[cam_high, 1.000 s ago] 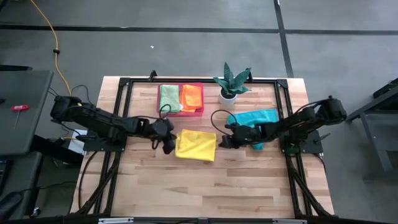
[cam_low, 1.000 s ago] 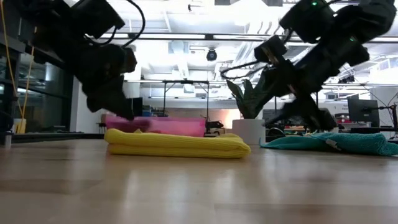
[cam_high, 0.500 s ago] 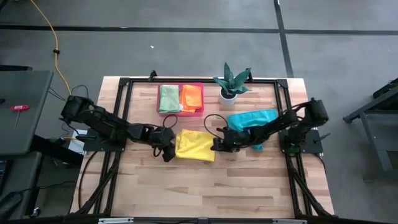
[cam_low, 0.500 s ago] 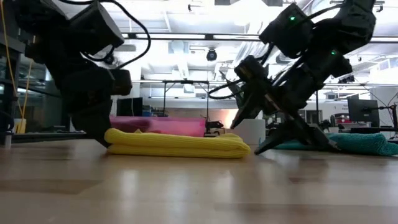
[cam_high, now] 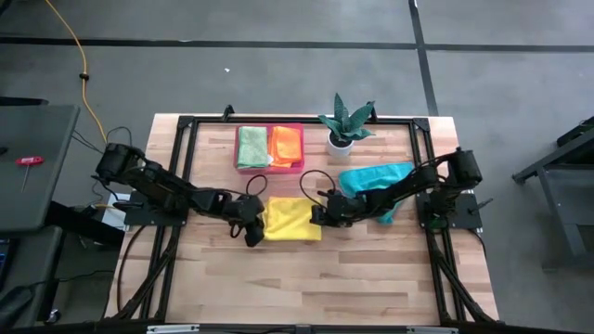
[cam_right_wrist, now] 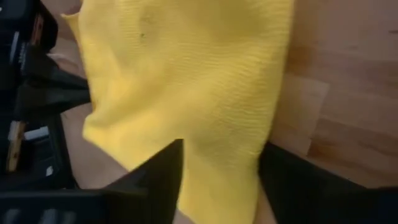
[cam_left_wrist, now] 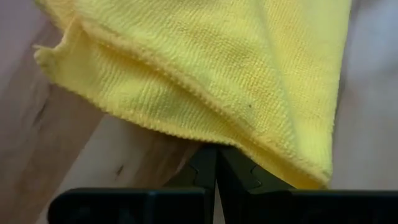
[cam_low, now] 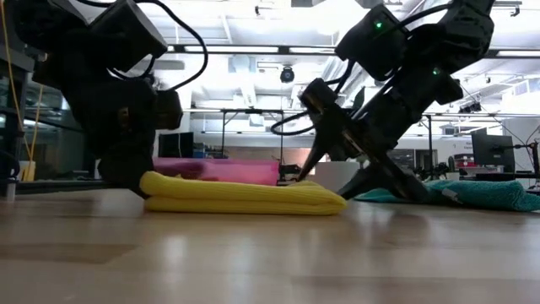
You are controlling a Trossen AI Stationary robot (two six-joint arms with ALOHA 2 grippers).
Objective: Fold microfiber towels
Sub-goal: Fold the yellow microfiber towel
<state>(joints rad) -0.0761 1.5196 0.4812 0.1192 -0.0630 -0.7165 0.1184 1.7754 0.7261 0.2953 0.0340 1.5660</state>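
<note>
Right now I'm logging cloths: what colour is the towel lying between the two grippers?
Yellow: the folded towel shows best in the high view.

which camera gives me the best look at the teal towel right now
The high view: the teal towel lies spread on the table beside the right arm, most of its outline visible near the potted plant. The low view shows only an edge-on strip partly behind that arm. Neither wrist view shows it; both are filled by the yellow towel.

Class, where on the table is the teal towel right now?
In the high view, the teal towel lies right of centre, beside the potted plant and partly under the right arm.
</note>
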